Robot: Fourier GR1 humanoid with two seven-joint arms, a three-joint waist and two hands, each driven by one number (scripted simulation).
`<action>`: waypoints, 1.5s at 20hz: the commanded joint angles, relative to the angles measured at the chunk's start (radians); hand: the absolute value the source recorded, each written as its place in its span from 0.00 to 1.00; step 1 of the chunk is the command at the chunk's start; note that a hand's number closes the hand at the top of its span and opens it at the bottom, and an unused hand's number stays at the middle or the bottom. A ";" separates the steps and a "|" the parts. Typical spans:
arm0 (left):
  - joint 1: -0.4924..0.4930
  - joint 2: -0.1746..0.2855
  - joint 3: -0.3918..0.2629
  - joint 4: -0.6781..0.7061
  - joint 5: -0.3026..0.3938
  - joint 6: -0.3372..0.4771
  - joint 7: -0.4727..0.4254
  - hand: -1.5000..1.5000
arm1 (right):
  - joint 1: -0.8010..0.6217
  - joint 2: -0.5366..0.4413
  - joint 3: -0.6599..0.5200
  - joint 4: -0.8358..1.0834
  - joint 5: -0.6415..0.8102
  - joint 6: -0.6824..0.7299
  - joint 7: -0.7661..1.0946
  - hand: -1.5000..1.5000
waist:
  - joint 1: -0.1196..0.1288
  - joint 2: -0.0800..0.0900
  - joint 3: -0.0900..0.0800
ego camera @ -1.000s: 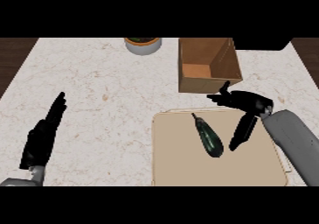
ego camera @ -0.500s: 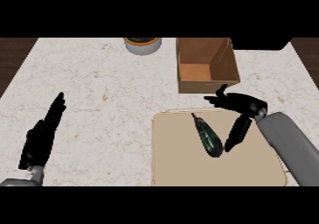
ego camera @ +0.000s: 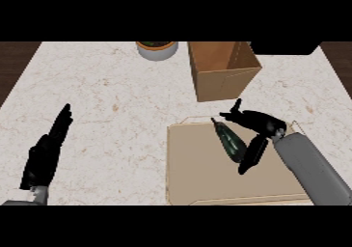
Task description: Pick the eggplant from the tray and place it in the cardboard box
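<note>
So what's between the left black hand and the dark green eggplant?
Head view: only bare white marble counter and the tan tray's bare left part lie between left hand and eggplant.

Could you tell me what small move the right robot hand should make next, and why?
Probably ease the right robot hand sideways toward the dark green eggplant and curl its fingers round it: the hand is open beside it, and the eggplant lies on the flat beige tray, not in the brown cardboard box.
</note>
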 commanded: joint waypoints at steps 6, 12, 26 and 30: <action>0.056 -0.048 0.006 -0.055 -0.053 -0.001 -0.007 0.50 | 0.021 0.050 -0.046 0.049 0.045 0.041 0.041 0.00 | 0.002 0.023 0.014; -0.055 -0.032 0.058 0.026 -0.021 -0.050 0.031 0.50 | 0.055 0.094 0.001 0.076 0.115 0.026 -0.006 0.00 | -0.004 0.024 0.013; -0.039 -0.081 0.014 -0.018 -0.074 -0.045 0.016 0.50 | -0.142 -0.155 0.002 0.071 0.407 -0.126 -0.367 1.00 | 0.055 0.049 0.018; -0.040 -0.068 0.014 -0.015 -0.067 -0.066 0.003 0.50 | -0.237 -0.296 0.044 0.007 0.521 -0.183 -0.529 1.00 | 0.096 0.067 0.022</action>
